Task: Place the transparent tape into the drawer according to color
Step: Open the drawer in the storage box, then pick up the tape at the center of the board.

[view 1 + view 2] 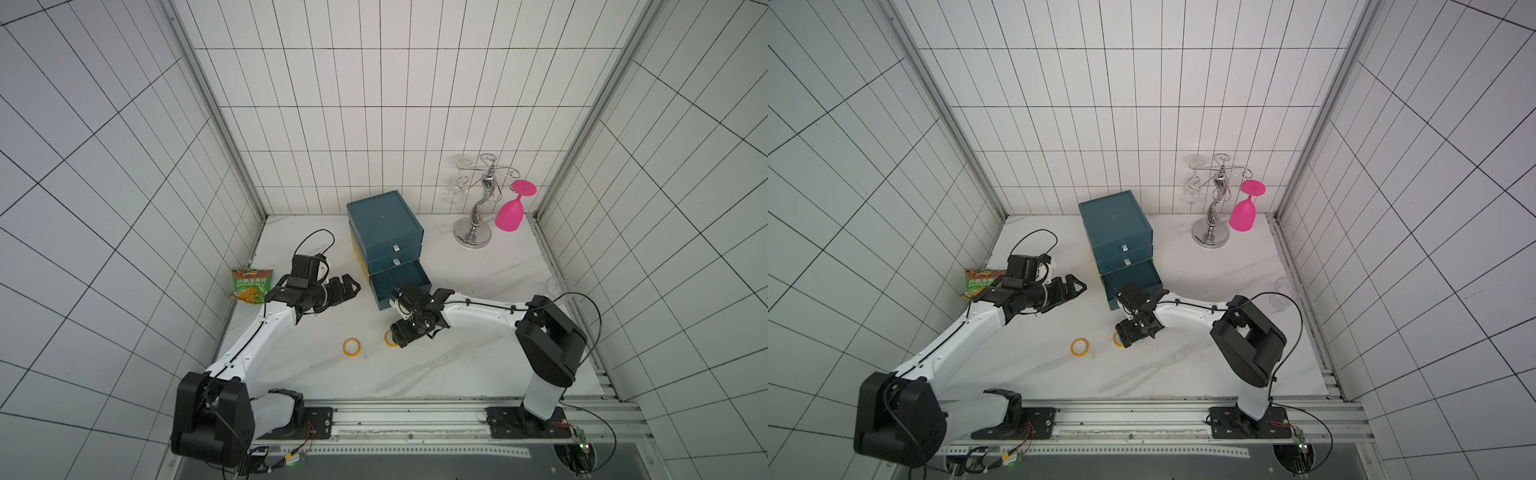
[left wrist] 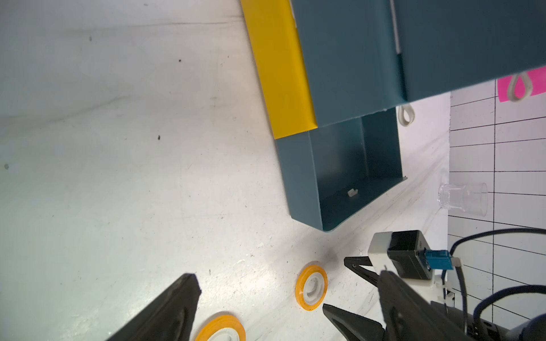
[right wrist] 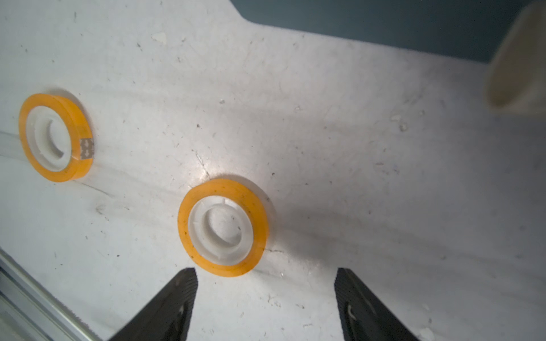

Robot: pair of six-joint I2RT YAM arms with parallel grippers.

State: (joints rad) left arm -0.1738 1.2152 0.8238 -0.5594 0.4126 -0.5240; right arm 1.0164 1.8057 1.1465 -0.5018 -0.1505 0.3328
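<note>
Nearest the right wrist lens, the right gripper (image 3: pixel 264 273) is seen with its two black fingers spread wide and nothing between them. An orange-yellow tape roll (image 3: pixel 223 227) is laid flat on the white table (image 3: pixel 354 147) just ahead of the tips, untouched. A second roll (image 3: pixel 54 137) of the same colour is shown well off to one side. Only in this view can its grey, arrow-printed end tab (image 3: pixel 86 149) be made out.

Both rings are rested on a flat face with the pale core holes pointed straight up, so no long axis is given along the table. In both top views the first roll is half hidden by the right gripper, while the second is fully exposed.

The left gripper (image 1: pixel 352 286) is pointed toward the dark teal drawer chest (image 1: pixel 384 222), near it but apart, fingers wide and holding nothing. The bottom drawer (image 2: pixel 354 177) is pulled out toward the robot's side. Its inner walls and the chest's yellow side panel (image 2: pixel 280 68) are shown plainly only by the left wrist view.

A snack bag (image 1: pixel 251 286) is shown whole by the top left view alone, and a chrome rack (image 1: pixel 473 232) with an inverted pink goblet (image 1: pixel 509 216) by the top views alone.
</note>
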